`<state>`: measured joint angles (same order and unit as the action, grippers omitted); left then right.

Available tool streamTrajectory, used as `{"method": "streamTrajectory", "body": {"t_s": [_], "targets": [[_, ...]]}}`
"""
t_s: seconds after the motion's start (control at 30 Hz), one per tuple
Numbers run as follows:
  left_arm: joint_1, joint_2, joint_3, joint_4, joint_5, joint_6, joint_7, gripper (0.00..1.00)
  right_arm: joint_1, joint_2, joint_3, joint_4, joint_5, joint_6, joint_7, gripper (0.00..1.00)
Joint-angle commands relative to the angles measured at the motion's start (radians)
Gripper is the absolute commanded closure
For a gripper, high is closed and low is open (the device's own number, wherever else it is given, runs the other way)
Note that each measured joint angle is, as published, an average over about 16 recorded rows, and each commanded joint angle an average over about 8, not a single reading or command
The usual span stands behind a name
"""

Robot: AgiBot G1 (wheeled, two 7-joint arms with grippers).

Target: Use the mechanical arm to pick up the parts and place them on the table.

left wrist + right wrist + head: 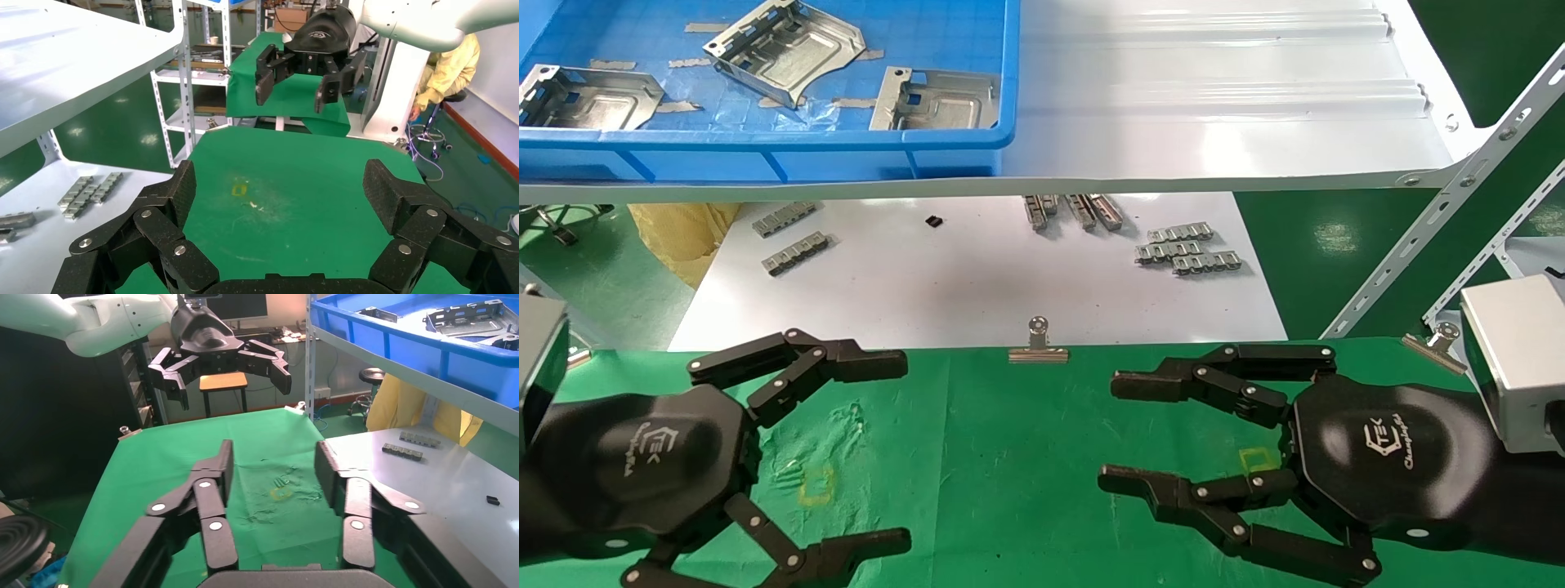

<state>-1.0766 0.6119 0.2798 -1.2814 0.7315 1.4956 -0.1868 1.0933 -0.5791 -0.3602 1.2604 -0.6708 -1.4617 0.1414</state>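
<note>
Currently, three silver parts (780,49) are seen lying in a blue bin (960,135) on the upper shelf, none yet placed on the green tabletop (1009,457). Both the left gripper (878,445) and right gripper (1128,433) are held over it, fingers spread, empty. A plate's edge is probably best pinched and lifted clear of the bin wall.

Wrinkled matt green cloth covers the table (1009,457). The parts (784,49) look like dull stamped sheet metal, lying in a glossy blue plastic bin (764,147).
</note>
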Motion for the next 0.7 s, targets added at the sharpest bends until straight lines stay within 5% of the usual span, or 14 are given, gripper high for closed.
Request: {"method": "streamTrajectory", "body": {"t_s": [0.03, 0.7], "targets": [[0.0, 0.0, 0.0, 0.0, 0.0, 0.0, 0.0, 0.0, 0.0, 0.0, 0.0, 0.0, 0.0, 0.0, 0.0, 1.0], [-0.012, 0.005, -0.001, -0.001, 0.0, -0.003, -0.002, 0.0, 0.0, 0.0, 0.0, 0.0, 0.0, 0.0, 0.0, 1.0]]}}
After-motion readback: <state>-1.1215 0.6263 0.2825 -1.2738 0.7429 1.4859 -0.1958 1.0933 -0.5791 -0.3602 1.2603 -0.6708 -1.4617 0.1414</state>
